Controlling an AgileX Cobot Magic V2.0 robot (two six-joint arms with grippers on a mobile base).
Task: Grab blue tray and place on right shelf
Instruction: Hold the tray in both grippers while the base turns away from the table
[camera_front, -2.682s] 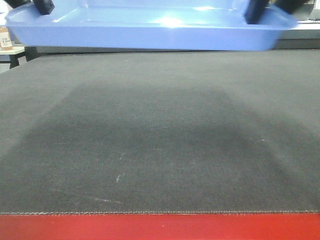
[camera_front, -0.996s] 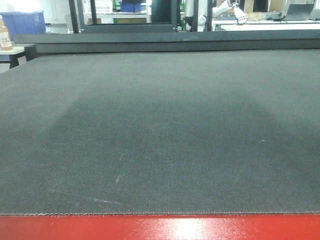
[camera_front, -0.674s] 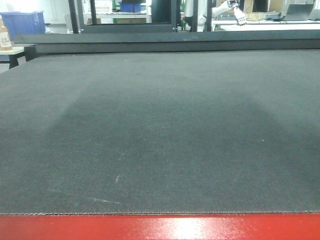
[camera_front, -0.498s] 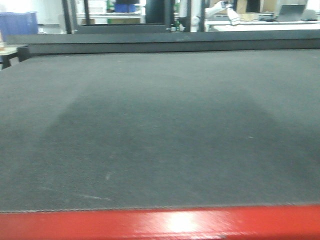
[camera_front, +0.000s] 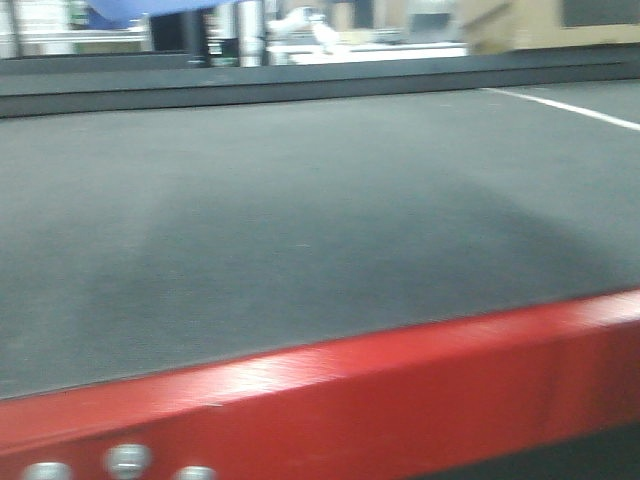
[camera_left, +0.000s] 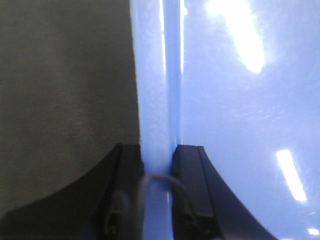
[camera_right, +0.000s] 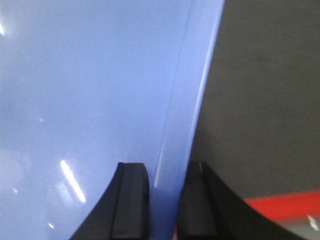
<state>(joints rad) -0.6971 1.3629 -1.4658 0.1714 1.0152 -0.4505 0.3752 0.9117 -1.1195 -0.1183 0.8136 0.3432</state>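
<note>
Looks like a workshop or lab: a wide black-matted worktable with a red metal edge (camera_front: 420, 365), blurred white benches (camera_front: 370, 50) and a tan cardboard-like box (camera_front: 510, 25) behind.

tray (camera_left: 240, 100) above mat (camera_left: 60, 75), mat on table (camera_front: 400, 400)

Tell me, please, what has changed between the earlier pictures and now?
The shallow light-blue plastic tray rose out of the front view; only a sliver shows top left. The view swung right, tilting the black-matted table's red edge. The left claw and right claw stay shut on its rim.
</note>
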